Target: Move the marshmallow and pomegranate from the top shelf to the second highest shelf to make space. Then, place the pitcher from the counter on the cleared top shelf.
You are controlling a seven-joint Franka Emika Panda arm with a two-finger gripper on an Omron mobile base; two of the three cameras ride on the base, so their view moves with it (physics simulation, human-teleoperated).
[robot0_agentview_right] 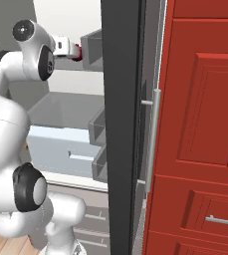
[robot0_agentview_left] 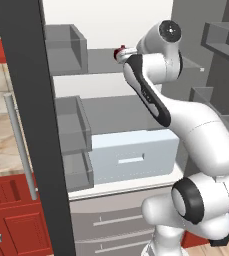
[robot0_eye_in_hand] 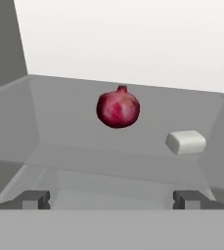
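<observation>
Pomegranate (robot0_eye_in_hand: 118,108) is shown mid-pane on the top shelf (robot0_eye_in_hand: 84,161), straight ahead of the wide-open, empty gripper (robot0_eye_in_hand: 112,199), with the marshmallow (robot0_eye_in_hand: 186,142) lying nearer the pane's right edge.

pomegranate (robot0_eye_in_hand: 118,109) on top shelf (robot0_eye_in_hand: 74,117), far centre | marshmallow (robot0_eye_in_hand: 186,142) on same shelf, right of it, nearer, apart

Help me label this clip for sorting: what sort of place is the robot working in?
Most likely a simulated home kitchen, at an open fridge: a pomegranate and a marshmallow sit on the top shelf, a white drawer lies below, and red cabinets stand beside it.
</observation>
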